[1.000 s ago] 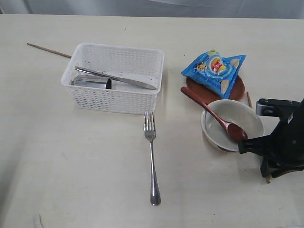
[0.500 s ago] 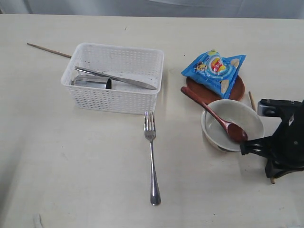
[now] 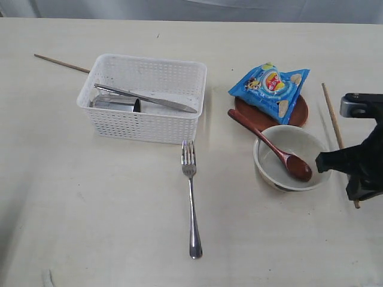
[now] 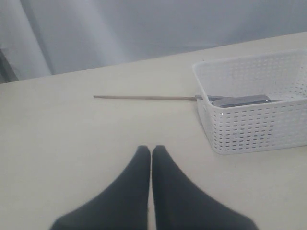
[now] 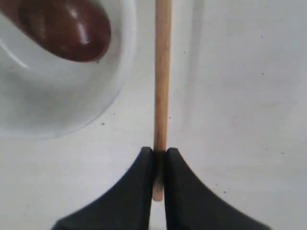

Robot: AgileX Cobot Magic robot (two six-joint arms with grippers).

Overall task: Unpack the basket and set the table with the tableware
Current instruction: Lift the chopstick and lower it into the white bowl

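R hand [image 5: 159, 152] clamped on chopstick [image 5: 162, 72] beside bowl [image 5: 57, 105]; L hand [image 4: 151, 149] together, empty, seemingly hovering over table [image 4: 72, 143].

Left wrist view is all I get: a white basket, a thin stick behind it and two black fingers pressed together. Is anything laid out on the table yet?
Observer: Yes. The exterior view shows a steel fork lying on the table in front of the basket.
Operator: What is the other arm doing?
Observer: The right gripper is shut on a second chopstick, right beside a white bowl.
Operator: Is that bowl empty?
Observer: No. A red-brown spoon rests in it, its handle reaching over the rim toward a brown plate that has a blue snack bag on it.
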